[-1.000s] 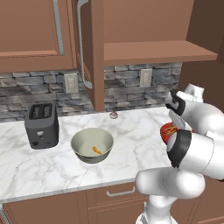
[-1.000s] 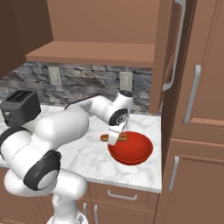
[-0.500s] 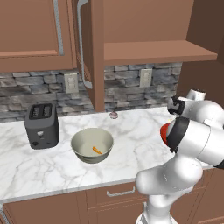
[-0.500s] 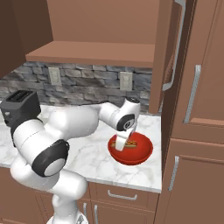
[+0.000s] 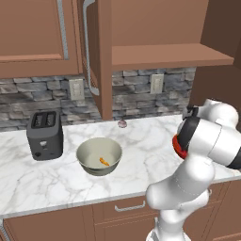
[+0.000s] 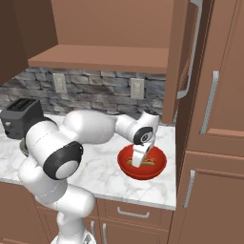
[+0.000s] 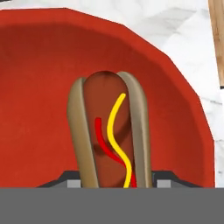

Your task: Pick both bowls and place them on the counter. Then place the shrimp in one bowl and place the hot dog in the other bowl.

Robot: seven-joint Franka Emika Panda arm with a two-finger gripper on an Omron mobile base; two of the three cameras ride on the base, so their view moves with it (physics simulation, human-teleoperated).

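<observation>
The grey-beige bowl (image 5: 99, 156) stands on the marble counter (image 5: 150, 155) with the orange shrimp (image 5: 104, 161) lying inside it. To its right sits the red bowl (image 6: 142, 162), which shows in the hand view as the red bowl's floor (image 7: 39, 109). My gripper (image 6: 137, 161) points down into the red bowl. It is shut on the hot dog (image 7: 111, 131), a tan bun with a red sausage and yellow and red stripes. The hot dog sits low over the bowl's floor between my fingertips. I cannot tell whether it touches the bowl.
A dark toaster (image 5: 45, 135) stands at the counter's left. A small pinkish bulb (image 5: 122, 124) lies by the stone backsplash. An open cabinet door (image 5: 96, 52) hangs above the counter's middle. A tall wooden cabinet (image 6: 214, 119) closes the right side, close to the red bowl.
My arm has swung right with the hot dog and brought it down from beside the red bowl's rim into the bowl. The grey-beige bowl and shrimp stayed put.
</observation>
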